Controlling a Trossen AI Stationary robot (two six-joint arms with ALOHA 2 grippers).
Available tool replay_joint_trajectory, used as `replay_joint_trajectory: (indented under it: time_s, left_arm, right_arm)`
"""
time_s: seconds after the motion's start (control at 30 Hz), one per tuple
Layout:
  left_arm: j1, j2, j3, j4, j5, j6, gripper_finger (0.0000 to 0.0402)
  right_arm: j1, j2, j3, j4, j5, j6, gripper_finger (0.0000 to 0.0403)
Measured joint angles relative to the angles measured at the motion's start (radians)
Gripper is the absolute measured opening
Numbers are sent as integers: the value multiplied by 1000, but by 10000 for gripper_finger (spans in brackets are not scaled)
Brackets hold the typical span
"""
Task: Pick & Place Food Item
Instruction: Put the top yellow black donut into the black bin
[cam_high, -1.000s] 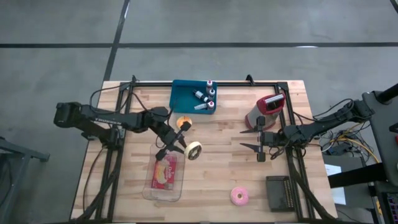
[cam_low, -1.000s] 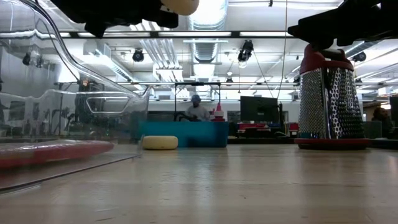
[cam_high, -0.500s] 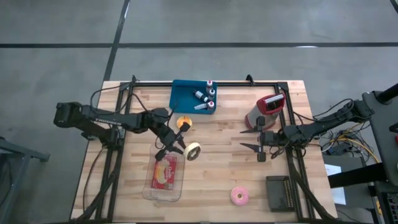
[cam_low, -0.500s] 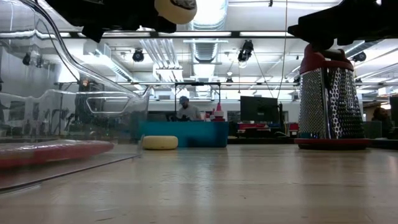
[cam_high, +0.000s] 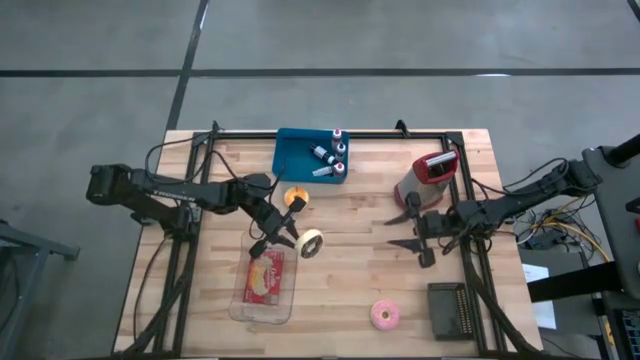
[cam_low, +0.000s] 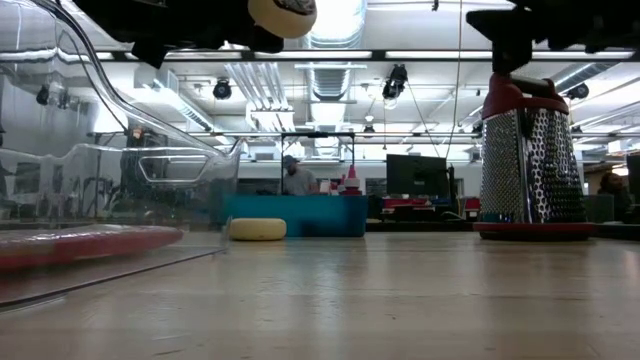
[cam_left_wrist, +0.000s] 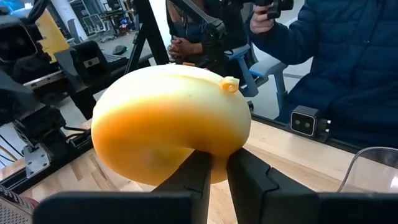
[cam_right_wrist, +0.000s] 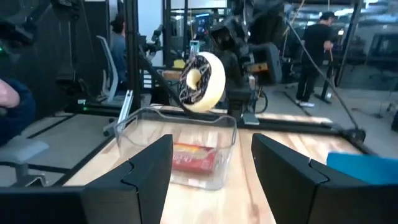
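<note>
A pale yellow donut (cam_high: 313, 242) with a dark-frosted face (cam_right_wrist: 200, 81) hangs in the air with my left gripper (cam_high: 296, 238) shut on it. It hangs just past the far right corner of a clear container (cam_high: 265, 287) that holds a red-wrapped food item (cam_high: 265, 279). A second yellow donut (cam_high: 296, 198) lies flat on the table, and a pink one (cam_high: 384, 315) lies near the front edge. My right gripper (cam_high: 406, 226) stands open at the table's right, pointing toward the donut, with nothing between its fingers. My left gripper pinches the donut's rim (cam_left_wrist: 208, 147) between its two fingers (cam_left_wrist: 194, 177). The fingers come nearly level from the table's left, slanting a little down. The donut stands on edge beyond the fingertips, lifted clear of the table and the container.
A blue tray (cam_high: 290, 158) with small bottles stands at the far edge. A metal grater with a red top (cam_high: 427, 178) stands at the far right, close to my right gripper. A dark block (cam_high: 455, 311) lies at the near right corner. People sit beyond the table.
My right gripper has swung a little toward the front and risen slightly, still open. My left gripper and the donut have kept still.
</note>
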Motion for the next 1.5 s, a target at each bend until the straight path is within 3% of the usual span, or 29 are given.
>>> replay_joint_trajectory:
  time_s: [0.7, 0.87, 0.93, 1.0, 1.17, 1.27, 1.5]
  left_arm:
    - [0, 0, 0, -8, 0, -12, 51]
    - [0, 0, 0, -8, 0, -22, 51]
    - [0, 0, 0, -8, 0, -22, 51]
    - [0, 0, 0, -12, 0, -18, 51]
    - [0, 0, 0, -13, 0, -14, 51]
    - [0, 0, 0, -12, 0, -13, 51]
    - [-1, 0, 0, -12, 0, -1, 51]
  right_arm:
    - [-5, 584, 427, 43, 5, -355, 217]
    - [-25, 621, 478, 38, 185, -338, 217]
    - [-46, 619, 478, 40, 203, -307, 217]
    - [-71, 619, 477, 36, 148, -267, 217]
    - [-168, 617, 477, 6, -147, -141, 217]
    - [-233, 617, 476, 8, -269, -50, 217]
    - [-307, 625, 476, 17, -303, 44, 217]
